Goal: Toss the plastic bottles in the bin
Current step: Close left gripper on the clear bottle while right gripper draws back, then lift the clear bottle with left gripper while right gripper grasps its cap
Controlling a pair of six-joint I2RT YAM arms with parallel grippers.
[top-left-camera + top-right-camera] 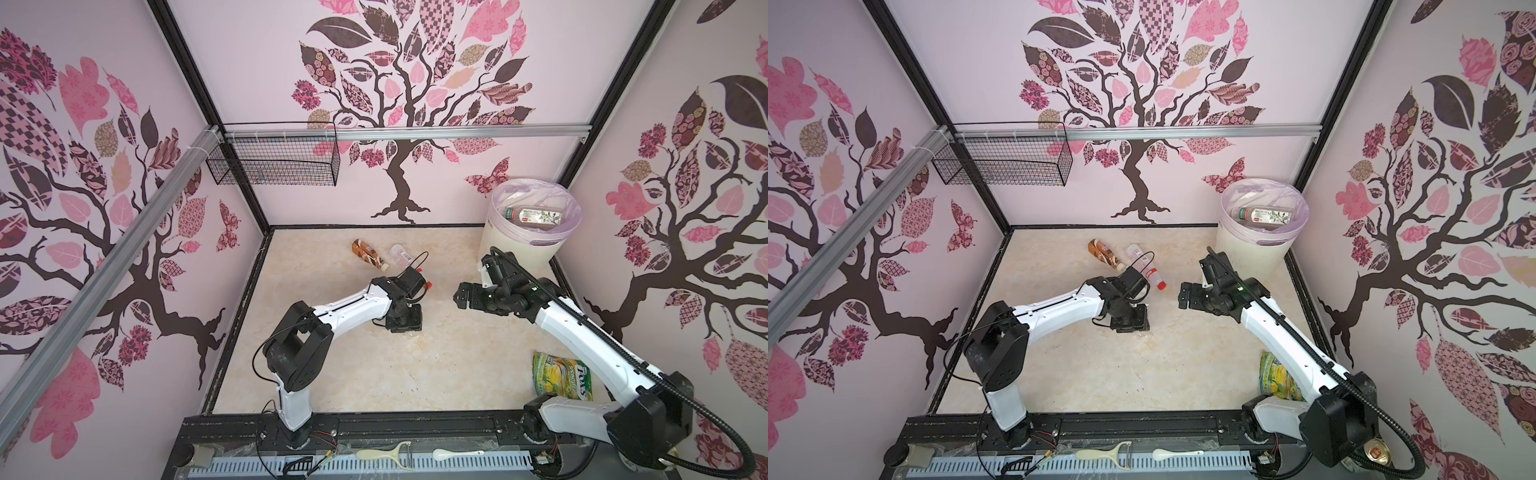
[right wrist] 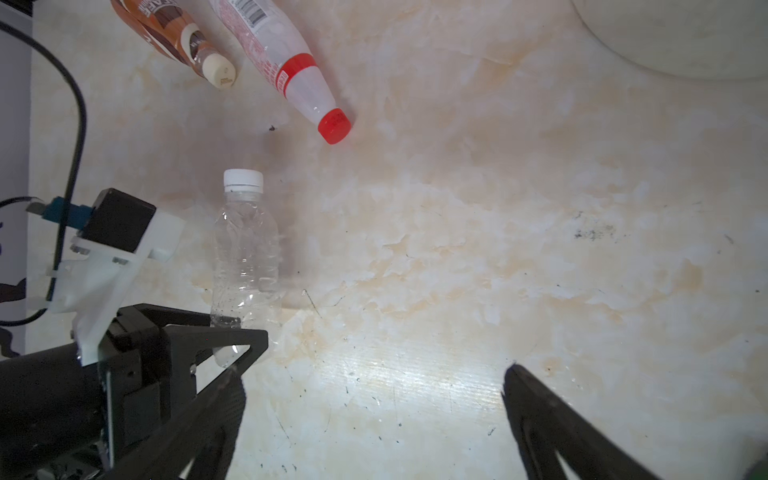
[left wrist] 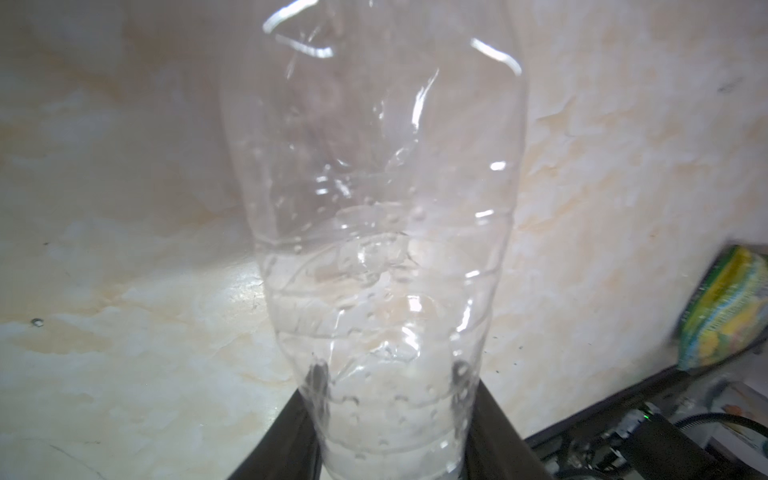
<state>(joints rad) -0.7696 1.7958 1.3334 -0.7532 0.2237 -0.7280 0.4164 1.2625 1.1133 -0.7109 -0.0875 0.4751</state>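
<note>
My left gripper is shut on the base end of a clear, label-free plastic bottle with a white cap, low over the floor at mid-table. Both jaws press its sides. A brown-wrapped bottle and a red-capped clear bottle lie farther back, the latter partly behind the left wrist. The cream bin with a lilac liner stands at the back right and holds a bottle. My right gripper hangs open and empty between the left gripper and the bin, fingers wide apart.
A yellow-green snack bag lies at the right, beside the right arm. A black wire basket hangs on the back-left rail. A peeler and a spoon rest on the front rail.
</note>
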